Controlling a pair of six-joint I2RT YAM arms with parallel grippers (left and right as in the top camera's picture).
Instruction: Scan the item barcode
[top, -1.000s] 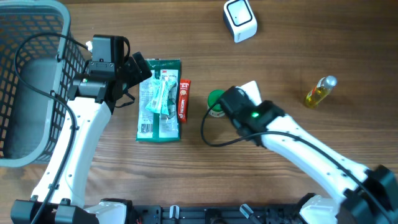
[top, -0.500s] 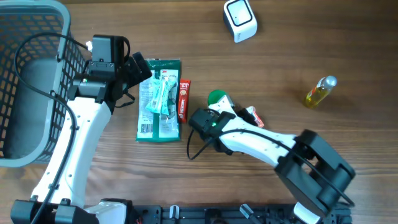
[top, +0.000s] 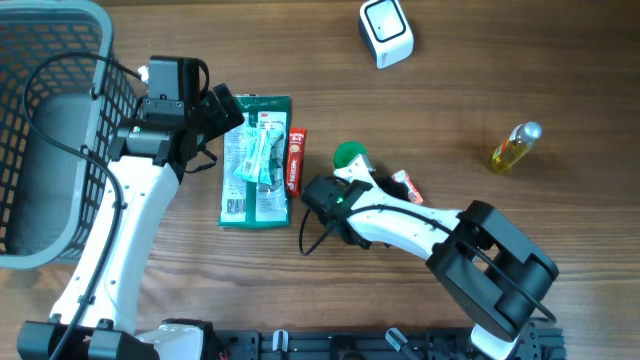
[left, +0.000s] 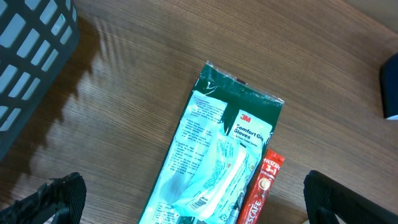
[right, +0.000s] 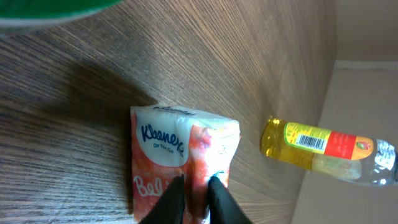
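Note:
A red-and-white Kleenex tissue pack (right: 177, 158) lies on the wooden table, right of centre (top: 407, 186). My right gripper (right: 196, 200) is just starting to open over its near end, and both black fingertips (right: 171, 202) are over the wrapper with only a narrow gap between them. The white barcode scanner (top: 386, 32) stands at the far edge of the table. My left gripper (left: 199, 202) hangs wide open above a green pack of gloves (left: 217, 162), holding nothing. A printed barcode shows on that pack's near end.
A red Nescafe sachet (top: 295, 160) lies against the right side of the gloves (top: 256, 160). A green lid (top: 348, 155) sits just left of the tissues. A yellow oil bottle (top: 515, 147) stands at the right, and a grey basket (top: 95, 25) stands at the left edge.
The right arm has swung round and come down to the tissue pack, lower than a second ago. The left arm has not moved.

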